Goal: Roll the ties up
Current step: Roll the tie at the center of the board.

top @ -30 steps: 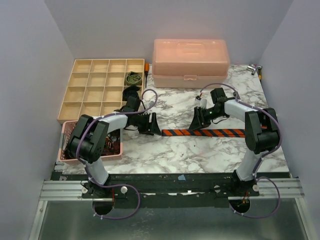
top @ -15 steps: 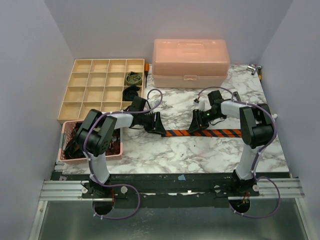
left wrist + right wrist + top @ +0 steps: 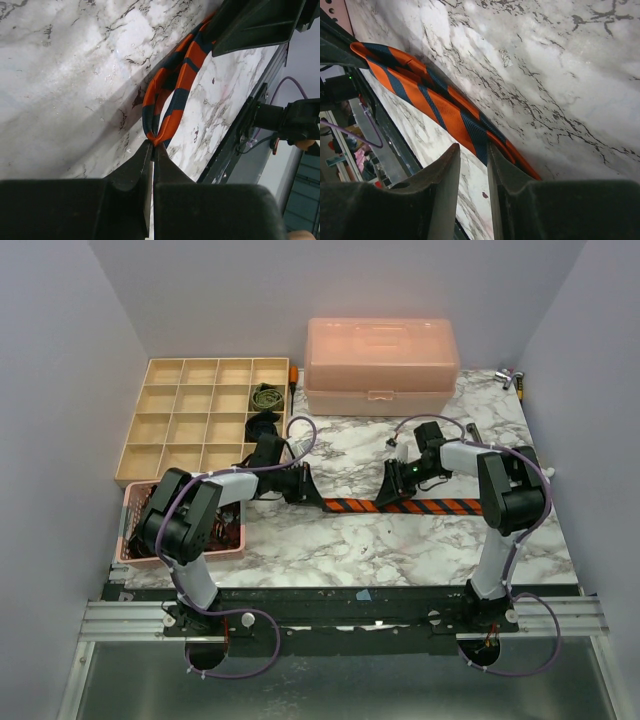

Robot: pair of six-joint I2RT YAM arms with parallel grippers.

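Observation:
An orange-and-navy striped tie [image 3: 420, 506] lies flat across the marble table [image 3: 340, 540], running left to right. My left gripper [image 3: 312, 491] is shut on its left end. In the left wrist view the fingertips [image 3: 148, 150] pinch the folded tip of the tie [image 3: 175, 95]. My right gripper [image 3: 392, 490] hovers low over the tie a little right of the left one. In the right wrist view its jaws [image 3: 473, 148] stand a narrow gap apart, tips at the near edge of the tie [image 3: 442, 107], with nothing clamped between them.
A tan compartment tray [image 3: 180, 425] at the back left holds a rolled olive tie [image 3: 267, 397] and a rolled black one [image 3: 263, 423]. A pink basket [image 3: 131, 508] with dark ties [image 3: 225, 535] sits front left. A pink box [image 3: 382, 365] stands at the back, small tools [image 3: 512, 378] in the back right corner.
My left gripper reached the tie's left end and closed on it, lifting the tip slightly. My right gripper narrowed its jaws and settled lower over the tie.

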